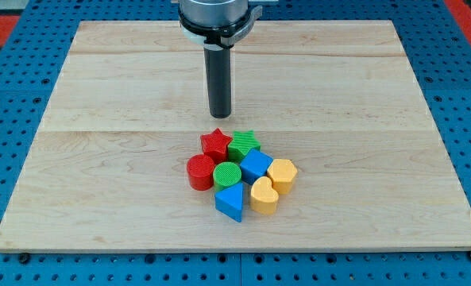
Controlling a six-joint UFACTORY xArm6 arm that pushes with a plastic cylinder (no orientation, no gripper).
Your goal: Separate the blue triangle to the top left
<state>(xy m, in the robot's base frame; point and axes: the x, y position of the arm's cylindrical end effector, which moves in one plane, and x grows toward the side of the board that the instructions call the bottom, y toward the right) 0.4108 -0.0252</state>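
Note:
The blue triangle (229, 202) lies at the bottom of a tight cluster of blocks on the wooden board (100, 95). It touches the green cylinder (227, 174) above it and the yellow heart (264, 195) to its right. My tip (220, 116) is above the cluster, a little above the red star (215, 144), apart from all blocks. The triangle is on the far side of the cluster from the tip.
The cluster also holds a red cylinder (200, 171), a green star (242, 143), a blue cube (256, 164) and a yellow hexagon (282, 175). A blue pegboard (13, 95) surrounds the board.

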